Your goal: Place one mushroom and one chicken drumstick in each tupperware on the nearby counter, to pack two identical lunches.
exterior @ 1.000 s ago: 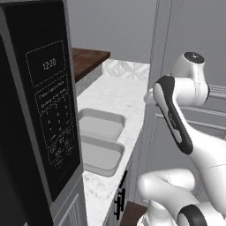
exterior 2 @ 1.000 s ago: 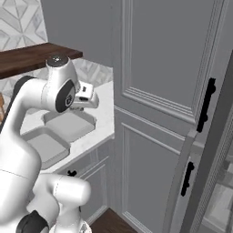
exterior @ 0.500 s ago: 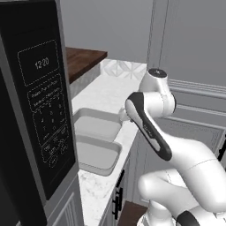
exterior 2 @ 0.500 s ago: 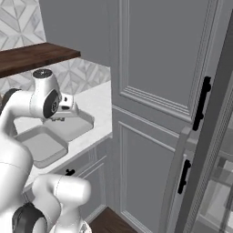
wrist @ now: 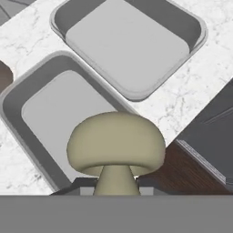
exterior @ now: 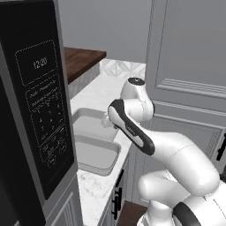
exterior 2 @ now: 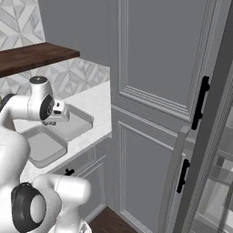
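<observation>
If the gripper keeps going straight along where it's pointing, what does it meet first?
Probably the nearer tupperware: the gripper, shut on the mushroom, points down at its bare floor near the rim, though depth is hard to judge.

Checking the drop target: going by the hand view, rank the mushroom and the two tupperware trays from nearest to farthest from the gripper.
1. Mushroom: held in the gripper, cap up, right at the fingertips.
2. Near tupperware: just beyond and left of the mushroom, empty.
3. Far tupperware: further on, toward the view's top, also empty.
</observation>
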Motion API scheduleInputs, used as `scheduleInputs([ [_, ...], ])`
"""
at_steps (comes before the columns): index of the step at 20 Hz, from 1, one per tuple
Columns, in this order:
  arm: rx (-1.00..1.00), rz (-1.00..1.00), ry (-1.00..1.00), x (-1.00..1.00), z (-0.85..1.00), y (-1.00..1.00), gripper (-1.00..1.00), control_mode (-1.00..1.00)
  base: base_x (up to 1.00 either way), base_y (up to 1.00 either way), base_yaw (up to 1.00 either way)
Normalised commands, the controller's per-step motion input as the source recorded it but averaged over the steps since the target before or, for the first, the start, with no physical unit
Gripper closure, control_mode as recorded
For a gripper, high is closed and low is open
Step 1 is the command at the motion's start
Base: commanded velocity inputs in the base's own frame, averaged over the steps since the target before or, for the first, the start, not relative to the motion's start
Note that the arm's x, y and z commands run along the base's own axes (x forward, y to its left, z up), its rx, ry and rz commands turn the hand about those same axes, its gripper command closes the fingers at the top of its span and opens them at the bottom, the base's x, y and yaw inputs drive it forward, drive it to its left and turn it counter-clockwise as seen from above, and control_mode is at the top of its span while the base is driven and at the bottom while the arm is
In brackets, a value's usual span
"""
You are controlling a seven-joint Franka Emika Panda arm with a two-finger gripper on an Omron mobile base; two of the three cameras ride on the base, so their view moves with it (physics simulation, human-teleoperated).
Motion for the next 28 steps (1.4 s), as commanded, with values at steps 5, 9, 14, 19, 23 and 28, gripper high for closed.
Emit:
scheduleInputs([
  [5,0.00,0.00,0.13,0.63,-0.21,0.53,1.00,-1.00,0.00,0.00,0.00],
  [9,0.00,0.00,0.01,0.41,-0.20,0.09,1.00,-1.00,0.00,0.00,0.00],
  [14,0.00,0.00,0.00,0.25,-0.30,0.00,1.00,-1.00,0.00,0.00,0.00],
  [19,0.00,0.00,0.00,0.29,-0.33,0.00,1.00,-1.00,0.00,0.00,0.00],
  [23,-0.01,0.00,0.00,0.41,-0.33,0.00,1.00,-1.00,0.00,0.00,0.00],
  [28,-0.01,0.00,0.00,0.55,-0.35,0.00,1.00,-1.00,0.00,0.00,0.00],
])
